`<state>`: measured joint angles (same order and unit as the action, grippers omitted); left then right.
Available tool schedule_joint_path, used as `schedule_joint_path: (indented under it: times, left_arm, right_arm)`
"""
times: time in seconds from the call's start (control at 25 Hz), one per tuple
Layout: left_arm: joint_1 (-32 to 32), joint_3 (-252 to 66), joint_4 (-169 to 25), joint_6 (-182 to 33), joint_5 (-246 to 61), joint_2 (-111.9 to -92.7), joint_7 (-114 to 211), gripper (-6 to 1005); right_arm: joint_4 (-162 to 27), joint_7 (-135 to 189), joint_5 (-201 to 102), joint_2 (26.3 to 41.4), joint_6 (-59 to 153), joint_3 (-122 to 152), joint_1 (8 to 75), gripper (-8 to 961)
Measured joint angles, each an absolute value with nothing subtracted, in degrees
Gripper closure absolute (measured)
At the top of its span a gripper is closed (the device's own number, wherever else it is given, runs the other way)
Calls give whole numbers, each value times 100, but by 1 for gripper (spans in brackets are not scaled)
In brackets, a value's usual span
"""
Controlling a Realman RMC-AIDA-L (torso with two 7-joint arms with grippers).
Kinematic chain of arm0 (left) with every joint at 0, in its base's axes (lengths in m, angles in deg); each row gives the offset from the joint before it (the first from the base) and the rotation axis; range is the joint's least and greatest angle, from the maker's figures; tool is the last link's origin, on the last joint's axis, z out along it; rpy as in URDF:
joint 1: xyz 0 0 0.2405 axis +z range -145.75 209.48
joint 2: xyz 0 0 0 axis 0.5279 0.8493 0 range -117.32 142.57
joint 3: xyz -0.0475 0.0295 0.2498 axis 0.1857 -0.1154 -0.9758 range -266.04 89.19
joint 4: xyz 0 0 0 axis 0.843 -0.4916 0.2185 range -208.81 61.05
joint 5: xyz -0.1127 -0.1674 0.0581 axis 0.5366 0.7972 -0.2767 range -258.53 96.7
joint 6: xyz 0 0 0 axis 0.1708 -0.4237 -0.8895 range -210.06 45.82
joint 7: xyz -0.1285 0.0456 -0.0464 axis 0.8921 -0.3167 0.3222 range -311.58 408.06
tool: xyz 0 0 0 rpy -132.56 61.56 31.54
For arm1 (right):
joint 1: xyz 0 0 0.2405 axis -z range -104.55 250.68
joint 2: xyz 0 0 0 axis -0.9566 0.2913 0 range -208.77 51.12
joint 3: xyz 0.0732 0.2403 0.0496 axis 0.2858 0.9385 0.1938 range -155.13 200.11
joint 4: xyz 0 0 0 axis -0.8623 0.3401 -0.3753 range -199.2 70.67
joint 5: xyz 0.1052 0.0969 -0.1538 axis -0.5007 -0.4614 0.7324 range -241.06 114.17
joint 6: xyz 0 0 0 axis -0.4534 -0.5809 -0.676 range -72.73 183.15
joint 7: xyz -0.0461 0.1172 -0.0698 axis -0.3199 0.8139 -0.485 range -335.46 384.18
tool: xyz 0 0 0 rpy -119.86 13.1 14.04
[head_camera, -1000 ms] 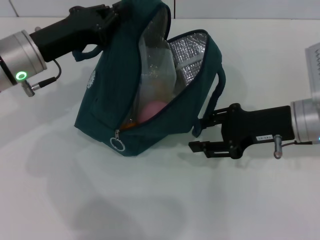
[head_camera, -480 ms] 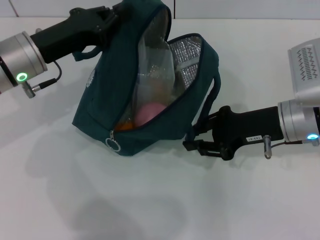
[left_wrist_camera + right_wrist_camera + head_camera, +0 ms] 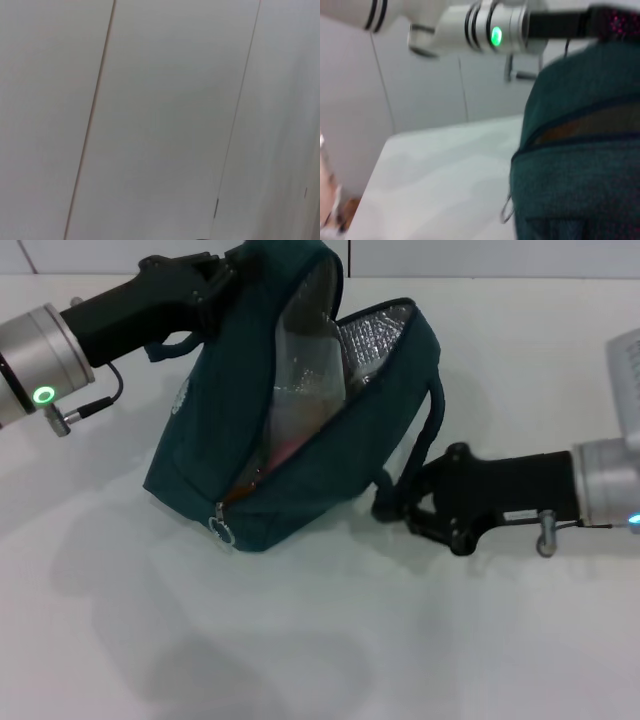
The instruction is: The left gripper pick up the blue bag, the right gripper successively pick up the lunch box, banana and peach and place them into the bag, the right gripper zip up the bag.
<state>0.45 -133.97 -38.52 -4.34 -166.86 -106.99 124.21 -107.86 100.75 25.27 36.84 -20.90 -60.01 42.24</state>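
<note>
On the white desk, seen from the head camera, the large dark teal-blue fabric bag leans tilted, its base on the desk and its top held up at the far left. The left gripper, a black claw on a silver wrist with a green light, has its jaws clenched on the bag's top edge. The zipper stands partly open, showing silver foil lining, a clear plastic lunch box and a sliver of pink peach inside; an orange edge lower in the gap may be the banana, though I cannot tell for sure. A metal ring pull hangs at the low end of the zipper near the desk. The right gripper, a black claw, sits low at the bag's right side, touching its looped handle; whether its jaws are closed I cannot tell.

The left wrist camera shows only pale wall panels.

The right wrist camera shows the bag's teal fabric close up, its zipper gap, the ring pull, and the left arm's silver wrist above.
</note>
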Motion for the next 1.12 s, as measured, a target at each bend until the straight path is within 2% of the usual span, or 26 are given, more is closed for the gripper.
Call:
schedule_joint_path:
  times: [0.24,0.44,0.72,0.8,1.12]
  left_arm:
    - [193,-13415,-4352,-300,-16180,-10699,11149,953]
    - [289,-13421,-4720,123,-16136,-10701,10255,953]
    - [395,-13530,-5360,955,-16141,-10718,9208,951]
    - [411,-13677,-5457,1000,-16126,-10724,9143,951]
    - [382,-13706,-5852,990,-16064,-10762,8806,950]
  right_arm:
    - [-10603,8804,677,3673,-2483,-5411,5158,881]
    - [-10293,8747,280,3604,-3025,-4802,5228,882]
    - [-10211,9818,576,3120,-3494,-4559,4852,883]
    - [-10201,10035,801,3049,-3502,-4543,4750,884]
    - [-10138,10190,1692,3133,-3516,-4544,4401,885]
